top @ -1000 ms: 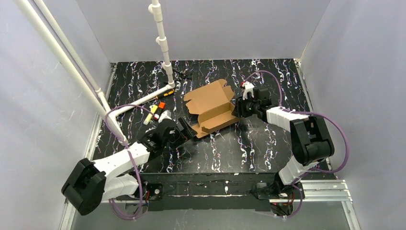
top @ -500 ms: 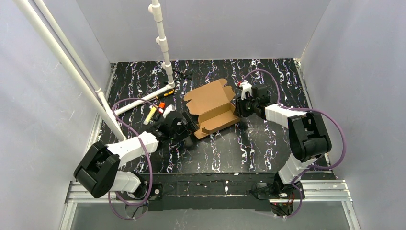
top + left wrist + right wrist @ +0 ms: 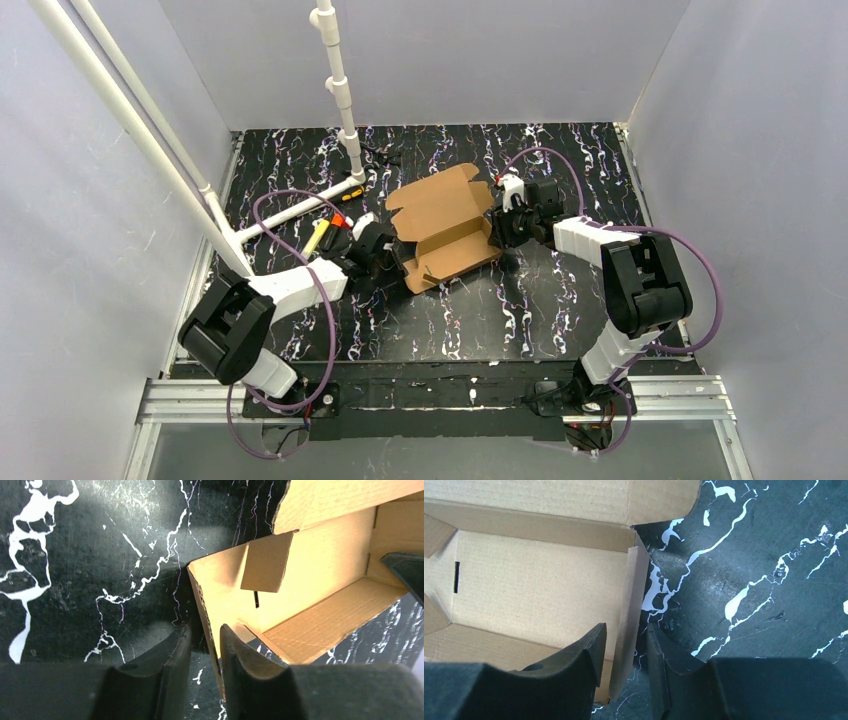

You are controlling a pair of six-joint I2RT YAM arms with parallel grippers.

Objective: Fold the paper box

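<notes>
The left arm (image 3: 290,290) has made the big move. A second ago it lay stretched low toward the near-left, jaws wide and just short of the cardboard. Now it has swung in, and the left gripper (image 3: 388,252) sits at the left end of the paper box (image 3: 440,215). The right arm (image 3: 640,280) has hardly stirred, and the right gripper (image 3: 503,222) is at the box's right end, as before. The box lies about mid-table, a little toward the back. It is half formed: a shallow tray with its lid panel (image 3: 432,195) still open toward the far side. The left wrist view shows the jaws much narrowed and straddling the left end wall (image 3: 199,600), one finger outside and one inside the tray, but I can't tell whether they actually bite. On the right it is much the same: the fingers stand either side of the right end flap (image 3: 630,605), and I can't say if it is pinched. To my eye both ends are now attended, so standing up and tucking the end walls looks like the step in hand, with closing the lid still to come. Around all this are pale walls (image 3: 450,60), a black table (image 3: 520,300) veined white and purple, a white pipe frame (image 3: 340,90) at the back left, and a yellow marker (image 3: 316,237) just beside the left arm.
</notes>
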